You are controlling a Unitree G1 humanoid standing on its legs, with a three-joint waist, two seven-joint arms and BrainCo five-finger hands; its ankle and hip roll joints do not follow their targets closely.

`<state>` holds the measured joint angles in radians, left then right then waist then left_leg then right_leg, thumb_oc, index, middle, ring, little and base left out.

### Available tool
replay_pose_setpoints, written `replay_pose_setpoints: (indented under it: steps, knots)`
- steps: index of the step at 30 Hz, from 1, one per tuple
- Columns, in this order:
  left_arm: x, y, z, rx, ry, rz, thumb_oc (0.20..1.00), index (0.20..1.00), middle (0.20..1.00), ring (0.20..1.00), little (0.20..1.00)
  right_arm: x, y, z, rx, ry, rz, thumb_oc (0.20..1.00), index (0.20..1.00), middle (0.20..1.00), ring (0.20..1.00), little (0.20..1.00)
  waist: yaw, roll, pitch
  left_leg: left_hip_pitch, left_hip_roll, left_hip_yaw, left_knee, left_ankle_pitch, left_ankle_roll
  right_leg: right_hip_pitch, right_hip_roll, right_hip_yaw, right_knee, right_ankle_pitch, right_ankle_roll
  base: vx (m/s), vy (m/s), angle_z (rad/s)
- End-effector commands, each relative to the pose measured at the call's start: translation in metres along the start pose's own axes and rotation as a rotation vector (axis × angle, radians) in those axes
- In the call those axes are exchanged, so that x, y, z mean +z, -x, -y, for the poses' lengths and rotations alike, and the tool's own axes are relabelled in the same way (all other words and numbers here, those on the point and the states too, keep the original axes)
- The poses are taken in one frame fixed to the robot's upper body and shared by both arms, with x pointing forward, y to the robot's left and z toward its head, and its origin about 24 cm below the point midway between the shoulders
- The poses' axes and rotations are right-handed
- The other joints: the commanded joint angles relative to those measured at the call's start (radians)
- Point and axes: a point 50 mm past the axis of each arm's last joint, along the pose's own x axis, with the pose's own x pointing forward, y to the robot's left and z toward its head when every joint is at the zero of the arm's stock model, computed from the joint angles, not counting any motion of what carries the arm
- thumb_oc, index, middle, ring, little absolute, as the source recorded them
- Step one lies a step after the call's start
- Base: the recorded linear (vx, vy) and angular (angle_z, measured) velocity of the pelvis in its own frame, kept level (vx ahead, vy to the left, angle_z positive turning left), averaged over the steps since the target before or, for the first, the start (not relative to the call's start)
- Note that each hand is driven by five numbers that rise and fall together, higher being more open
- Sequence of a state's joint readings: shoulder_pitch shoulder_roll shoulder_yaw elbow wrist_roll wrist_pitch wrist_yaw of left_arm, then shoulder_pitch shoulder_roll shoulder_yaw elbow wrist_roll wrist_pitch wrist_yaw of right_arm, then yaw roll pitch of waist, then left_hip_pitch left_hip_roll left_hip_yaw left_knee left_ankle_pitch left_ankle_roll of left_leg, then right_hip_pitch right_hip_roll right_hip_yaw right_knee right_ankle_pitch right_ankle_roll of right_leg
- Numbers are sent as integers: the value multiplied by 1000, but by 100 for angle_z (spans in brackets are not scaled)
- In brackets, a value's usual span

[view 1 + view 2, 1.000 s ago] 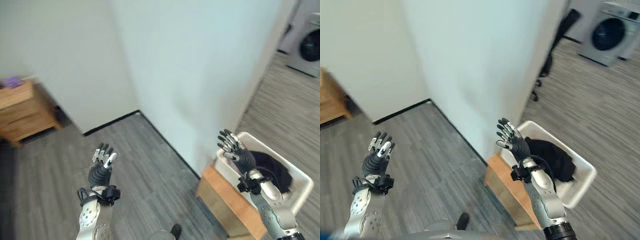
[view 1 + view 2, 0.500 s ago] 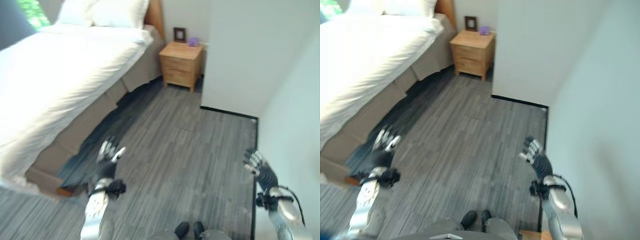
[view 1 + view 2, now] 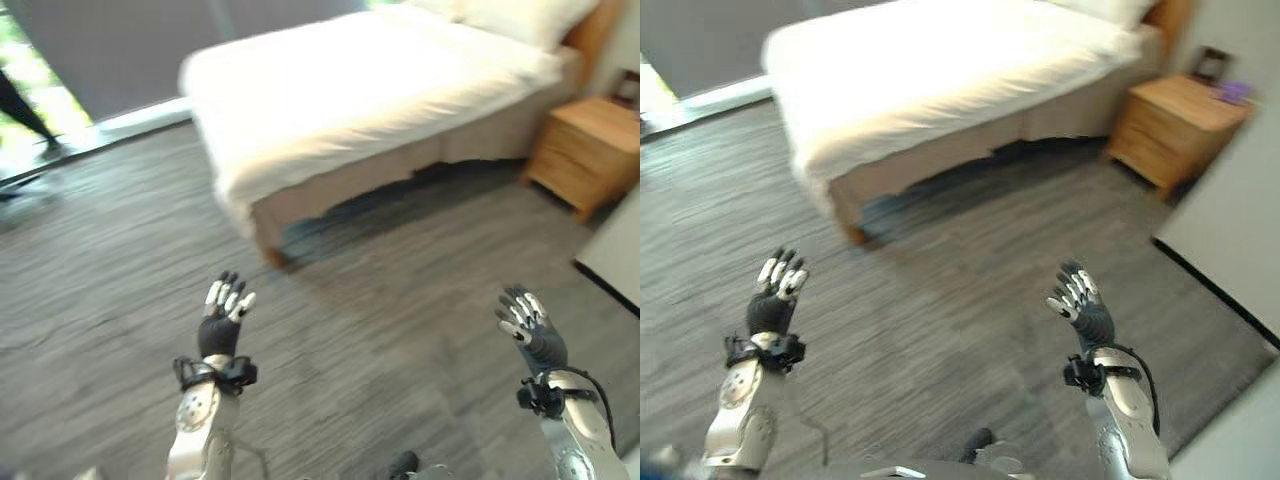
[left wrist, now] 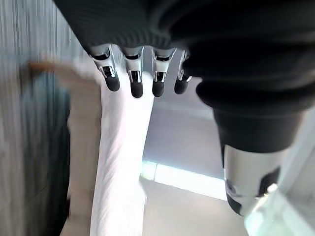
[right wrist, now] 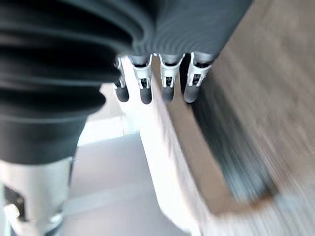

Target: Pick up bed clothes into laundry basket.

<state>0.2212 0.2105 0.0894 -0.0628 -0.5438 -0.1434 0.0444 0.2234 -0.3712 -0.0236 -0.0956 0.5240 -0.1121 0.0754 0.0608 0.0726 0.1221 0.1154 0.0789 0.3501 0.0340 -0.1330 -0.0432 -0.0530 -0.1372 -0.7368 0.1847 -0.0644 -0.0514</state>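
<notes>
A bed point(image 3: 380, 90) with a white cover and white pillows point(image 3: 520, 15) stands ahead across the grey wood floor. I see no loose clothes on its top. My left hand point(image 3: 222, 318) is raised at the lower left, fingers point(image 4: 133, 83) straight and spread, holding nothing. At the lower right my right hand point(image 3: 530, 330) is held up the same way, fingers point(image 5: 167, 86) straight, empty. Both hands are well short of the bed's foot corner point(image 3: 265, 240).
A wooden nightstand point(image 3: 590, 150) stands to the right of the bed, with a small purple thing point(image 3: 1235, 92) on top. A pale wall corner point(image 3: 1230, 230) rises at the right. A dark curtain point(image 3: 150, 40) and bright window lie at the far left.
The whole view has swung left: the basket left the picture and the bed now lies ahead. Both hands stay raised and open.
</notes>
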Motion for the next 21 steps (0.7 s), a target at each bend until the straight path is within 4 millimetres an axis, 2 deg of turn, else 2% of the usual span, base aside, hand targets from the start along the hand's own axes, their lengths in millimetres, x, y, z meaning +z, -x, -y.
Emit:
replay_pose_setpoints:
  steps: [1, 2, 3, 4, 5, 6, 7, 9, 10, 13, 21]
  knots:
    - [36, -14, -9, -12, -116, 143, 1000, 1000, 1000, 1000, 1000, 16, 2, -6, -2, -28, 118, 1000, 1000, 1000, 1000, 1000, -97, -51, 39, -59, -10, -187, -27, 78, 21, -7, -49, 431, 24, 53, 164, -182, 244, 160]
    - [38, -17, -9, -11, -135, 151, 1000, 1000, 1000, 1000, 1000, 15, 1, -8, 8, -35, 119, 1000, 1000, 1000, 1000, 1000, -108, -48, 41, -58, -21, -231, -42, 82, 29, -35, -15, 571, 29, 52, 177, -77, 106, 202]
    - [37, -20, -5, -32, -146, 150, 1000, 1000, 1000, 1000, 1000, 14, 4, -7, -5, -29, 113, 1000, 1000, 1000, 1000, 1000, -135, -44, 32, -69, -39, -315, -54, 95, 39, -41, 45, 781, 22, 36, 177, -43, 75, 180]
    - [37, -21, -5, -32, -146, 150, 1000, 1000, 1000, 1000, 1000, 14, 4, -7, -5, -29, 113, 1000, 1000, 1000, 1000, 1000, -134, -44, 29, -72, -39, -314, -55, 98, 38, -45, 45, 783, 21, 39, 177, 15, 56, 131]
    - [36, -21, -4, -41, -147, 147, 1000, 1000, 1000, 1000, 1000, 15, 7, -4, -8, -12, 104, 1000, 1000, 1000, 1000, 1000, -144, -44, 32, -67, -48, -341, -68, 106, 39, -43, 66, 845, 17, 38, 176, -1, 64, 133]
    - [35, -22, -1, -57, -155, 143, 1000, 1000, 1000, 1000, 1000, 15, 9, -1, -13, -5, 97, 1000, 1000, 1000, 1000, 1000, -142, -47, 31, -71, -60, -370, -70, 112, 44, -16, 77, 879, -31, 28, 166, -38, 44, 128]
    - [33, -16, -2, -50, -168, 128, 1000, 1000, 1000, 1000, 1000, 9, 6, 1, -33, -16, 80, 1000, 1000, 1000, 1000, 1000, -110, -53, 22, -71, -70, -375, -81, 116, 49, 20, 42, 784, -97, 48, 164, -65, -5, 95]
    - [29, -12, -3, -45, -157, 108, 1000, 1000, 1000, 1000, 1000, 7, 5, 1, -35, -18, 69, 1000, 1000, 1000, 1000, 1000, -104, -54, 16, -66, -70, -376, -90, 121, 49, 39, 44, 775, -122, 54, 164, -9, -25, 11]
    - [23, -5, -3, -45, -122, 72, 1000, 1000, 1000, 1000, 1000, 8, 5, -1, -31, -38, 75, 1000, 1000, 1000, 1000, 1000, -86, -62, 2, -60, -68, -370, -93, 122, 49, 67, 39, 747, -156, 57, 164, 20, -29, -25]
    - [9, 3, -2, -51, -122, 3, 1000, 1000, 1000, 1000, 1000, 6, 5, -3, -23, -34, 52, 1000, 1000, 1000, 1000, 1000, -70, -80, -13, -56, -66, -386, -92, 123, 46, 101, 40, 710, -185, 56, 157, -7, -32, -38]
    - [3, 10, -6, -35, -108, -36, 1000, 1000, 1000, 1000, 1000, 0, 5, -7, -12, -22, 23, 1000, 1000, 1000, 1000, 1000, -58, -102, -23, -47, -59, -400, -92, 122, 44, 120, 46, 678, -189, 52, 154, -24, -11, 10]
